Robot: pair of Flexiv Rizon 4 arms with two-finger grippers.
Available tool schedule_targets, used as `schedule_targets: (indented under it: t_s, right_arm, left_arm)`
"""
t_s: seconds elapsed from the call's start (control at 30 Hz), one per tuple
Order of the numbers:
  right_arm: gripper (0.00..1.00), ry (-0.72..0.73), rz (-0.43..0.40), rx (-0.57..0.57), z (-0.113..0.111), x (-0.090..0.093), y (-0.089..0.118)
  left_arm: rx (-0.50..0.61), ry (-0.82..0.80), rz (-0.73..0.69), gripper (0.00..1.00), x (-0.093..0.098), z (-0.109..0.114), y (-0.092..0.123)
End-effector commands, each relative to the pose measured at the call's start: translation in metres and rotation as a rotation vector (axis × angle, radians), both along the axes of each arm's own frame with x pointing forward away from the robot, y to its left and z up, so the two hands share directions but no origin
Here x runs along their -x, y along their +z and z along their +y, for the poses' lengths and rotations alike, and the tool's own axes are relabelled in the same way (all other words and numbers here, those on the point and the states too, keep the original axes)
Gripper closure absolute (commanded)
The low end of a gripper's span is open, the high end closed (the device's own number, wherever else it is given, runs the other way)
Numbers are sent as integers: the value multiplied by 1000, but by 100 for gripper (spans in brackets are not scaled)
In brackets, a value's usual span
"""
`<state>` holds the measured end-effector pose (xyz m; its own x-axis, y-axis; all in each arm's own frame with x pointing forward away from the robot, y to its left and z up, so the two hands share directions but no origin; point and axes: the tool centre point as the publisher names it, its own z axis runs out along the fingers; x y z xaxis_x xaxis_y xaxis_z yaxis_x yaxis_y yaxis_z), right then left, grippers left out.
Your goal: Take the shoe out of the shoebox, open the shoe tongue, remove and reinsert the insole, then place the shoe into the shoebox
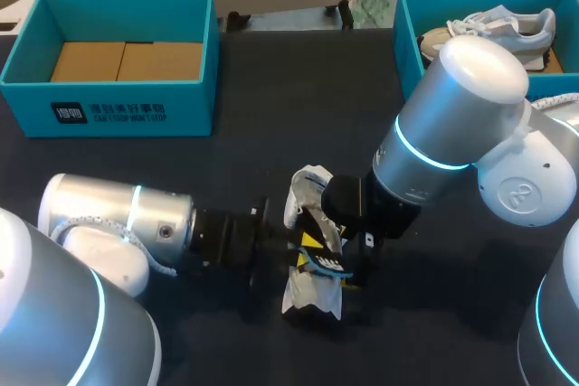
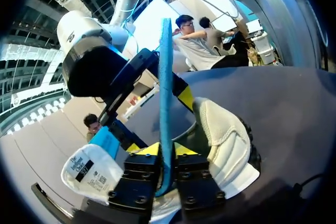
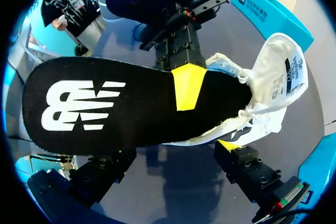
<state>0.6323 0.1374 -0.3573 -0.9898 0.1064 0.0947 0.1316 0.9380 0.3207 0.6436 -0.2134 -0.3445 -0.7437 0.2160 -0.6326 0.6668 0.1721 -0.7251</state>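
In the head view, the white fabric sneaker lies near the centre of the dark tabletop. Its middle is covered by the left gripper at nine o'clock and the right gripper at three. At ten o'clock sits an open teal cardboard shoebox. At two o'clock a second teal shoebox, cut off by the frame, holds a grey-white trainer partly hidden behind the right arm. In the left wrist view, the left gripper pinches the blue-edged foam insole, seen edge-on with the sneaker's white upper on either side. In the right wrist view, the insole's black face covers most of the sneaker and the right gripper is open, grasping nothing.
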Motion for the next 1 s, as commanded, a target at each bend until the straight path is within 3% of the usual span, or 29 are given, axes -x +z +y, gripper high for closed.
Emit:
schedule_targets:
  t_s: [0.03, 0.2, 0.47, 0.5, 0.53, 0.57, 1.0]
  right_arm:
    - [0, -1, -1, 0, 1, 1, -1]
    - [0, -1, -1, 0, 1, 1, -1]
    - [0, -1, -1, 0, 1, 1, -1]
    - [0, -1, -1, 0, 1, 1, -1]
    - [0, -1, -1, 0, 1, 1, -1]
    - [0, -1, -1, 0, 1, 1, -1]
    - [0, -1, -1, 0, 1, 1, -1]
  left_arm:
    - [24, -9, -10, 63, 7, 4, 9]
    - [50, -21, -29, 75, 15, 1, 19]
    - [39, -48, -56, 78, 24, -5, 20]
    - [40, -48, -61, 80, 24, -6, 20]
    - [35, -45, -79, 95, 24, -7, 19]
    - [33, -49, -86, 100, 23, -8, 18]
    - [9, -22, -180, 100, -4, -5, -12]
